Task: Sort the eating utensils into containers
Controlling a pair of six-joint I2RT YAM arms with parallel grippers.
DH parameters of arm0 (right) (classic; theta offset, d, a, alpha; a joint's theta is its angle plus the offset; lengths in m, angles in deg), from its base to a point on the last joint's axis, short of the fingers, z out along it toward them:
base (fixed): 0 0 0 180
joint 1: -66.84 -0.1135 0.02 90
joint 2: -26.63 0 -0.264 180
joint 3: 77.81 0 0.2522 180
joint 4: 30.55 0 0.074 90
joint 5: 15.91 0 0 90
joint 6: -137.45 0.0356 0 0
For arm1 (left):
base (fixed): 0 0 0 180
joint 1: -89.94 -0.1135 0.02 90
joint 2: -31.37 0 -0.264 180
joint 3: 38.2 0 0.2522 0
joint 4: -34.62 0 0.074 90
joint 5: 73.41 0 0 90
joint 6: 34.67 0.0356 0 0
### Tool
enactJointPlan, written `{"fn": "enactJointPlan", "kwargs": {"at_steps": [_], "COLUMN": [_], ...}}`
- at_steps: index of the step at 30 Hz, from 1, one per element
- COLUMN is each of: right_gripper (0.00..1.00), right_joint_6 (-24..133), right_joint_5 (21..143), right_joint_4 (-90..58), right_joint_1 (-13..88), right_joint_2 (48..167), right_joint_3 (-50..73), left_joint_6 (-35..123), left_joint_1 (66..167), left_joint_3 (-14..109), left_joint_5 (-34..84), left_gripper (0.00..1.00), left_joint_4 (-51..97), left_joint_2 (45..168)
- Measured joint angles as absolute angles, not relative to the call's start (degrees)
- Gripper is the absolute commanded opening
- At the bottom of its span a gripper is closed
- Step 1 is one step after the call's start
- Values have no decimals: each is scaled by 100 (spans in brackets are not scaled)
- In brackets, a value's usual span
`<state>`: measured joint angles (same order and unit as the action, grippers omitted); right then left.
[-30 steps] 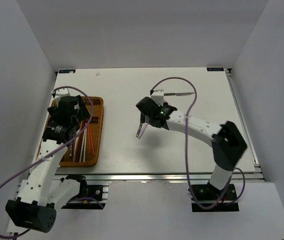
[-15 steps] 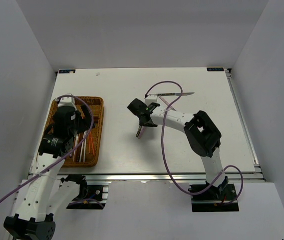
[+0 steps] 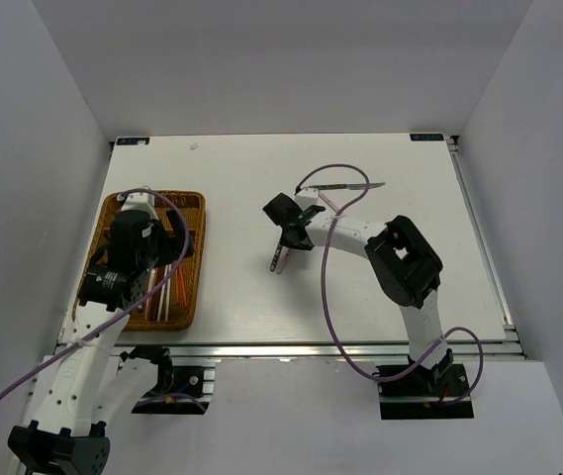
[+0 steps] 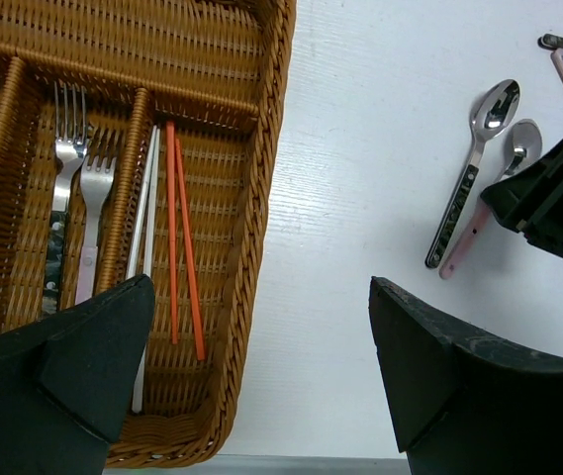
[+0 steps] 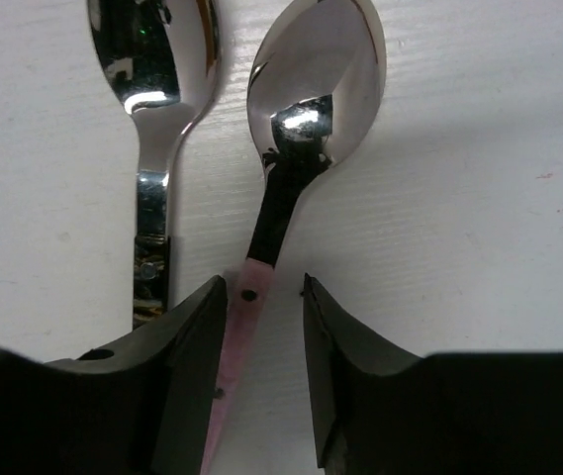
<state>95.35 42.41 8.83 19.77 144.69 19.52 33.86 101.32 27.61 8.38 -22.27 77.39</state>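
Brown woven wicker cutlery tray (image 4: 279, 119) at table's left. Left wrist view counts two silver forks (image 4: 68, 148) in one slot; two white chopsticks (image 4: 145, 198) and two red chopsticks (image 4: 175, 228) in next. Left gripper (image 4: 259, 292) spread wide, empty, over tray rim. Right wrist view alone shows right gripper (image 5: 266, 287) fingers parted, straddling handle of pink-handled silver spoon (image 5: 311, 89) on table, not clenched; dark-handled silver spoon (image 5: 157, 79) just beside. Overhead adds one silver knife (image 3: 360, 185).

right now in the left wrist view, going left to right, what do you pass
two forks → white chopsticks → red chopsticks → wicker tray's right wall → table → two spoons
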Motion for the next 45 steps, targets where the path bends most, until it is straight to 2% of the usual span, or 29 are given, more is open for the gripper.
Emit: {"fn": "enactJointPlan", "kwargs": {"at_steps": [4,6,9,10,15,22,28,34,38,41,42,45], "right_gripper": [28,26,11,0,0,0,0,0,0,0,0,0], "right_joint_6": [9550,9596,9664,9657,9310,8097,7712,7483,7323,7244,7233,7203], "right_joint_5": [4326,4370,4390,4403,4600,5542,5782,5749,5504,5384,5356,5316], "right_joint_4": [888,866,706,676,512,-664,-1645,-2063,-2107,-2164,-2170,-2183], "right_joint_1": [2066,2134,2184,2184,2167,1594,582,-150,-454,-578,-596,-600], "right_joint_2": [14561,14559,14408,14323,13573,11267,10264,10153,10249,10249,10249,10249], "right_joint_3": [1969,1958,1711,1595,662,-1078,-1145,-1065,-894,-850,-844,-826], "left_joint_6": [3359,3324,3252,3206,2734,1294,275,-225,-341,-345,-352,-383], "left_joint_1": [10132,10132,10132,10132,10129,10269,11144,11600,11603,11605,11605,11605], "left_joint_3": [2763,2763,2779,2779,2731,1944,1701,1574,1524,1524,1524,1524], "left_joint_5": [936,989,1133,1203,1935,3120,3026,2663,2410,2263,2248,2239], "left_gripper": [98,98,98,98,98,98,98,95,85,72,54,27], "left_joint_4": [-2223,-2223,-2221,-2210,-1832,-182,706,1060,994,889,854,854], "left_joint_2": [7776,7782,7819,7830,7784,7443,7430,7419,7428,7430,7441,7472]}}
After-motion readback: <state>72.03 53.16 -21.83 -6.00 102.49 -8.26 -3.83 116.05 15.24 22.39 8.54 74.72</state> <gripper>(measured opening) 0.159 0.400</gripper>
